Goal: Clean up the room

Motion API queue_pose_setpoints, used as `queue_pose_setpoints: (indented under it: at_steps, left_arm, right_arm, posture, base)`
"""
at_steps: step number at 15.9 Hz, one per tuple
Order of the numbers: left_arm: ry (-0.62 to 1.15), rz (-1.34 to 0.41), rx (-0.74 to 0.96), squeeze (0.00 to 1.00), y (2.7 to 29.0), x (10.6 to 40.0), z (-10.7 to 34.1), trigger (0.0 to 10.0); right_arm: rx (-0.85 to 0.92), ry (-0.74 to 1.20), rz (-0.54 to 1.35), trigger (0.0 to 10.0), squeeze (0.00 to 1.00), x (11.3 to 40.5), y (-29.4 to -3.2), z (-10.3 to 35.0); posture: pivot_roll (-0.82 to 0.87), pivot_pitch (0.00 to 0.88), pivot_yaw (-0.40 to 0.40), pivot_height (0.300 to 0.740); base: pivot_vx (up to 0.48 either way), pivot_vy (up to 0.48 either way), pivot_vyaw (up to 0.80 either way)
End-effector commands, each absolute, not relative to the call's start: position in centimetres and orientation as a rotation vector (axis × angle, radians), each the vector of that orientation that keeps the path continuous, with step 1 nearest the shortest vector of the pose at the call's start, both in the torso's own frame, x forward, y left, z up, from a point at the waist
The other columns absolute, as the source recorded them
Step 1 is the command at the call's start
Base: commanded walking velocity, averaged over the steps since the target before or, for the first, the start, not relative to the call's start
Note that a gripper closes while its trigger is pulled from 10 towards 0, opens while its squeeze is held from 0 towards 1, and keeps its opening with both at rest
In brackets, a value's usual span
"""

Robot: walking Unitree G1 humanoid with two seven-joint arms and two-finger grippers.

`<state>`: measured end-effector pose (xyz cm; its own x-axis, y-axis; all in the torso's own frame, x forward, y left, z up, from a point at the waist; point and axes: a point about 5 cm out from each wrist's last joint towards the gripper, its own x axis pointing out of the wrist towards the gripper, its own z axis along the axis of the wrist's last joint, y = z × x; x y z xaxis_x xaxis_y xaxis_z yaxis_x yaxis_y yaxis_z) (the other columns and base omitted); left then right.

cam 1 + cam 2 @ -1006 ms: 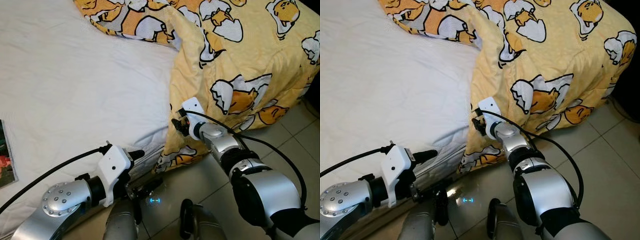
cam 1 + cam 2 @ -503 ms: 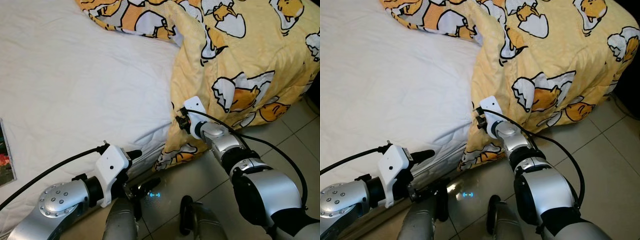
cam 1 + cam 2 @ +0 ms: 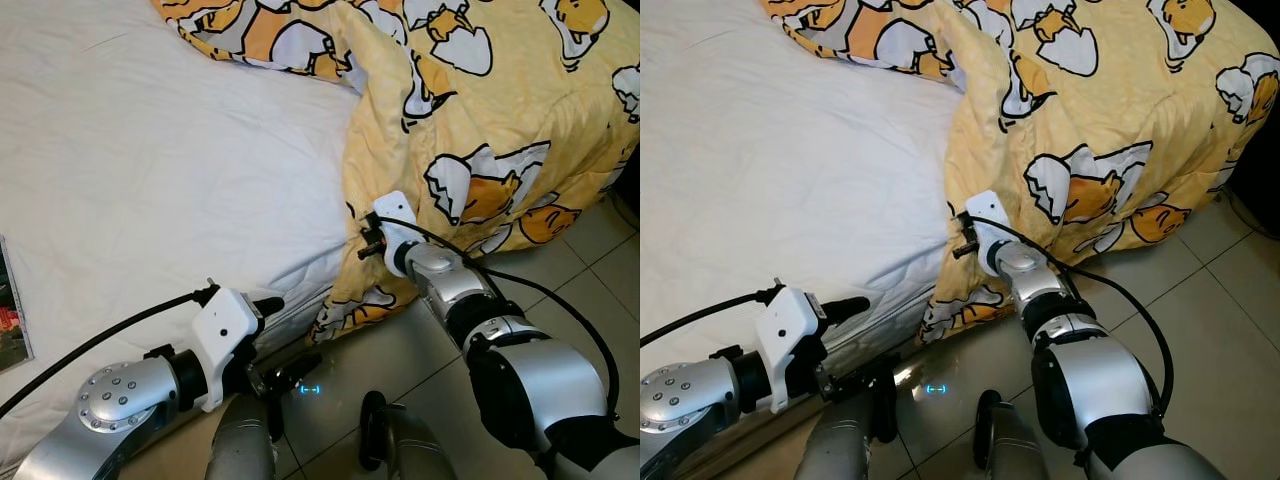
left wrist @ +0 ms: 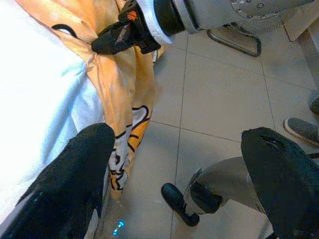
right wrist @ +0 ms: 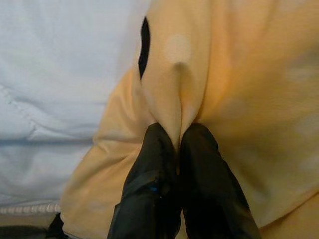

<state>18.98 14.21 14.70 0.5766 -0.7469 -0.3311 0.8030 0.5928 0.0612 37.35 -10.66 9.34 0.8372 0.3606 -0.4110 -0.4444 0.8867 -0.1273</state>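
Observation:
A yellow blanket (image 3: 480,110) printed with egg characters lies heaped on the right part of the bed and hangs over its edge to the floor. My right gripper (image 3: 364,244) is at the bed's edge, shut on a fold of this blanket (image 5: 179,84); its fingers (image 5: 149,184) press together with the cloth pinched between them. My left gripper (image 4: 182,149) hovers by the mattress side, higher than the right one and to its left, open with nothing between its fingers. The blanket's hanging corner (image 4: 122,89) is just ahead of it.
The white sheet (image 3: 150,170) covers the left part of the bed. A printed picture or book (image 3: 8,325) lies at its left edge. Beige tiled floor (image 3: 580,260) runs to the right. A metal stand base (image 4: 234,37) and a shoe (image 4: 301,132) are on the floor.
The view shifted slightly. My right gripper keeps its pinch on the blanket and has turned a little. The left arm has barely moved.

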Motion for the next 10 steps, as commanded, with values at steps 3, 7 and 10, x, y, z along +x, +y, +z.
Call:
queue_pose_setpoints:
  at_steps: [3, 7, 10]
  left_arm:
    - [0.284, -0.919, 0.205, 0.00, 14.1, 19.3, 14.2, 10.0]
    - [0.256, -0.927, 0.200, 0.00, 13.4, 20.4, 14.0, 10.0]
    - [0.243, -0.945, 0.199, 0.00, 13.0, 20.8, 13.9, 10.0]
  right_arm:
    - [-0.177, 0.386, 0.422, 0.0, 0.00, 37.0, -11.7, 8.7]
    - [-0.173, 0.379, 0.528, 0.0, 0.00, 36.3, -12.5, 8.1]
    - [-0.232, 0.432, 0.759, 0.0, 0.00, 34.5, -13.6, 6.6]
  posture:
    - [0.22, 0.322, -0.020, 0.740]
    - [0.19, 0.285, -0.015, 0.740]
    - [0.18, 0.279, -0.006, 0.740]
  base:
    - [0.000, 0.000, 0.00]
    - [0.000, 0.000, 0.00]
    - [0.000, 0.000, 0.00]
